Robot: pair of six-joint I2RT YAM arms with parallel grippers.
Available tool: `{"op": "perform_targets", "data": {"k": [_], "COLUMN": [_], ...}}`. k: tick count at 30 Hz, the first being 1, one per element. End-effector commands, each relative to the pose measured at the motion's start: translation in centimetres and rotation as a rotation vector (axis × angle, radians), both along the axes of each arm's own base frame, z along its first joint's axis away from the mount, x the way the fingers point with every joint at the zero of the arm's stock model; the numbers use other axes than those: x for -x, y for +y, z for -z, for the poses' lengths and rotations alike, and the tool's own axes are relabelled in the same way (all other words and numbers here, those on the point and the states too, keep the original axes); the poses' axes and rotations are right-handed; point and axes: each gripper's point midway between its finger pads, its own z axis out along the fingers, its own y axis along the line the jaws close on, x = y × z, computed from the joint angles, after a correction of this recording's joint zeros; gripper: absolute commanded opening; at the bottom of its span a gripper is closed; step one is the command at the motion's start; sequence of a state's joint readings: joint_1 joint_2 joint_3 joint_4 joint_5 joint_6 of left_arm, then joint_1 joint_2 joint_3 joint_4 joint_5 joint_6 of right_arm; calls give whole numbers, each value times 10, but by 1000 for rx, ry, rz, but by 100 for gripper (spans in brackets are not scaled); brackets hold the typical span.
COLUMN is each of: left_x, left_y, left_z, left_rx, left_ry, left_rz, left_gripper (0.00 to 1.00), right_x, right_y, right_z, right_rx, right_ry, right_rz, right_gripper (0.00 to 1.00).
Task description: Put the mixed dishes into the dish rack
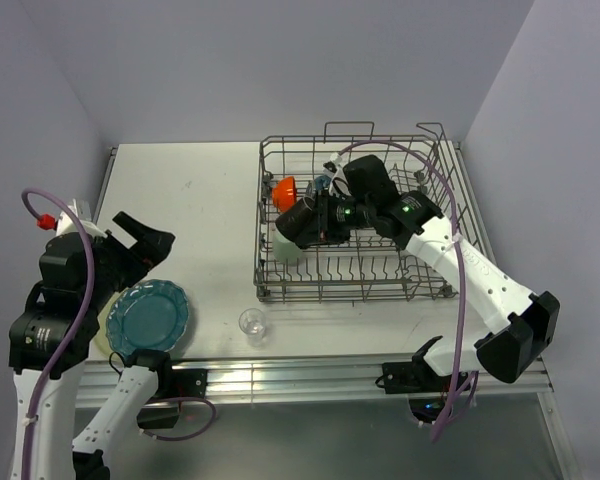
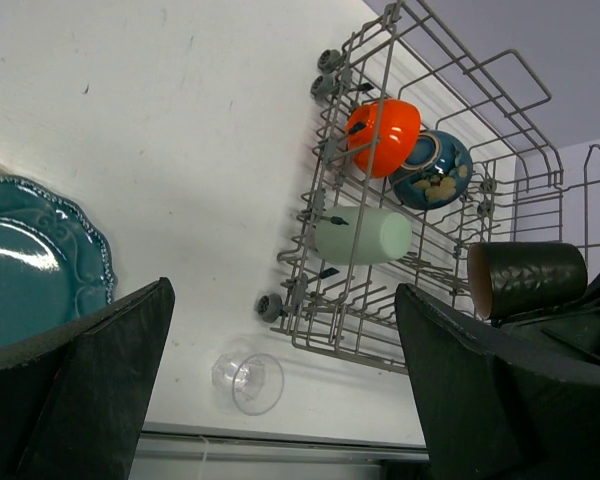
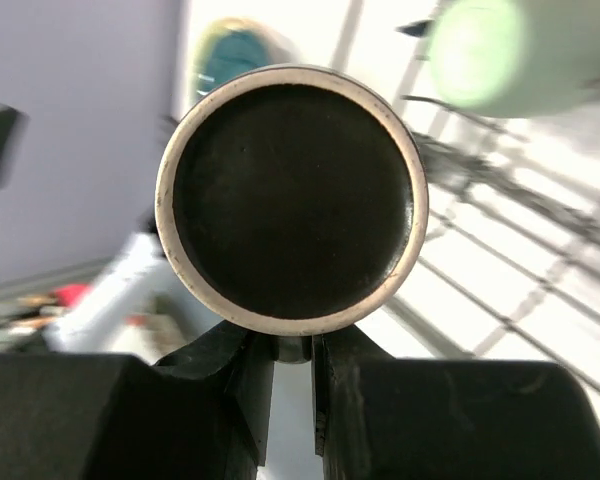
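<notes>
The grey wire dish rack (image 1: 340, 295) stands at the right of the table. In it are the orange bowl (image 1: 284, 188), the blue bowl (image 1: 323, 186) and the pale green mug (image 1: 286, 247) standing upside down. My right gripper (image 1: 330, 218) is shut on the handle of the dark brown mug (image 1: 300, 222) and holds it sideways above the rack's left part. In the right wrist view the mug's base (image 3: 290, 200) faces the camera. The clear glass (image 1: 252, 322) and the teal plate (image 1: 147, 316) are on the table. My left gripper (image 1: 142, 238) is open and empty above the plate.
A cream plate edge (image 1: 102, 338) shows under the teal plate. In the left wrist view the glass (image 2: 248, 380) lies between the open fingers, near the table's front edge, with the rack's corner (image 2: 359, 356) just beyond it. Purple walls close in the back and sides.
</notes>
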State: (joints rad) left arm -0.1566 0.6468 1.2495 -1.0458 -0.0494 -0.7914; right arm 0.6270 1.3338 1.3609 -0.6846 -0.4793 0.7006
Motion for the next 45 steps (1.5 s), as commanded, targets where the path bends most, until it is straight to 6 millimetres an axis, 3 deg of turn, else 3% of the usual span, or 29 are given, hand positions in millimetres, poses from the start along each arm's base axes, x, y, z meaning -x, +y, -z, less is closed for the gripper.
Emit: {"op": "perform_targets", "data": {"k": [1,13,34,45], "left_x": [4,4,-7,-13], "left_y": [-4,-14,-18,-28], "left_z": [7,27,35,46], "left_rx": [40,97,104,118], "left_ry": [21,62,95,138], "left_rz": [1,22,30,77], "left_gripper": [98,96,95,95], "right_x": [-8,-6,-7,-11], "right_y": [-14,-18,4,18], "right_z": [-7,29,93,116], "right_rx": [108,242,441,506], "right_ry": [-200,-279,-297,-327], "right_rz": [-77,-212,-339,-354], "right_gripper": [0,0,0,0]}}
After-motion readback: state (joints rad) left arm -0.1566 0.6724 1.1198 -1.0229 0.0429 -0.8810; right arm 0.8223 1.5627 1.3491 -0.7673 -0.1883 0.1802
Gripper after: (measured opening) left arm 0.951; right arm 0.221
